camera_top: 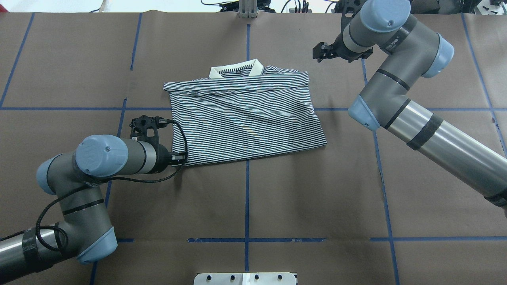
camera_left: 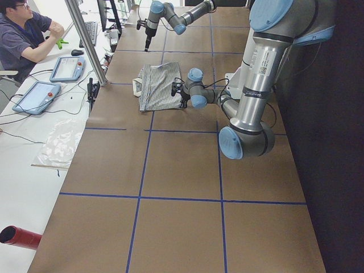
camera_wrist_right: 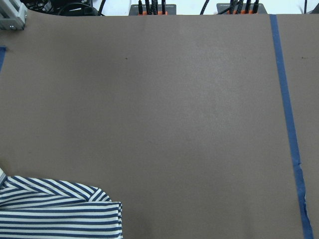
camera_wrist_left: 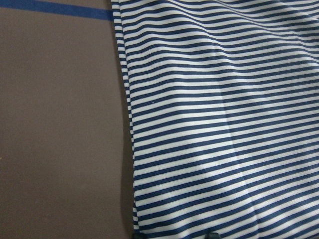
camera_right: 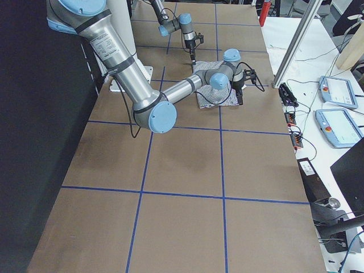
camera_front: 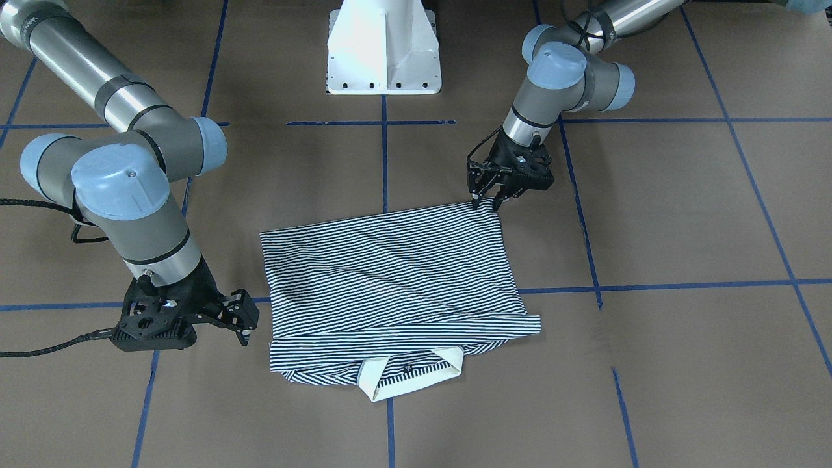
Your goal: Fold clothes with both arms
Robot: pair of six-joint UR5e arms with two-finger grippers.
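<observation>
The folded striped shirt lies flat on the counter. The left claw, jaws apart, is down at the shirt's hem corner. The right claw, jaws spread wide, hangs just beside the collar end, clear of the cloth.

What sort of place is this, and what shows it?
Probably a robotics lab: the left arm and right arm flank a striped shirt on a tape-gridded table, with teach pendants alongside.

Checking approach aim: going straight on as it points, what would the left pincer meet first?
Likely the striped shirt, at its corner under the left pincer; how close they are is unclear.
</observation>
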